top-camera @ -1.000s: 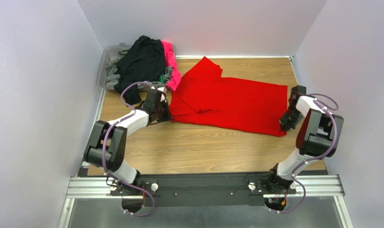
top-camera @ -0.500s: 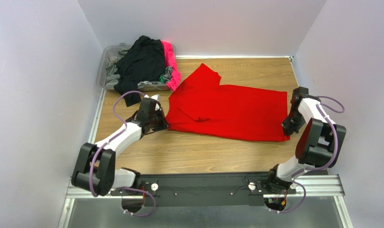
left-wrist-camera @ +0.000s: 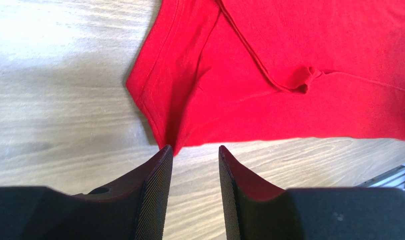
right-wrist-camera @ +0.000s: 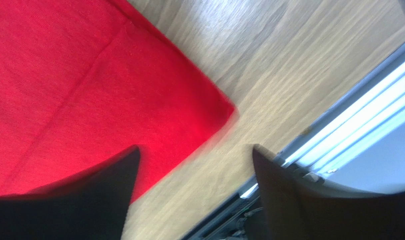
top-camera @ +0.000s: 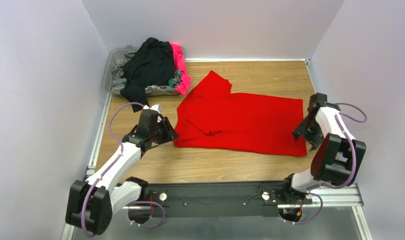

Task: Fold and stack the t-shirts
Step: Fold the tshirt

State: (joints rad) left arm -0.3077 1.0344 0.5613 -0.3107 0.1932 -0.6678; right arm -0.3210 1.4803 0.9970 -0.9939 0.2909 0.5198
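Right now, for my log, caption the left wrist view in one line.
Open left gripper poised at a hemmed corner of the red t-shirt spread on the wooden table.

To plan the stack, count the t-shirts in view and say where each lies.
5 by colour: red t-shirt spread on the table; black, hot pink, grey and a green sliver heaped in the clear bin. More may be hidden underneath.

Wooden table (top-camera: pixel 214 165); clear bin (top-camera: pixel 109 62), seemingly plastic, at far-left corner.
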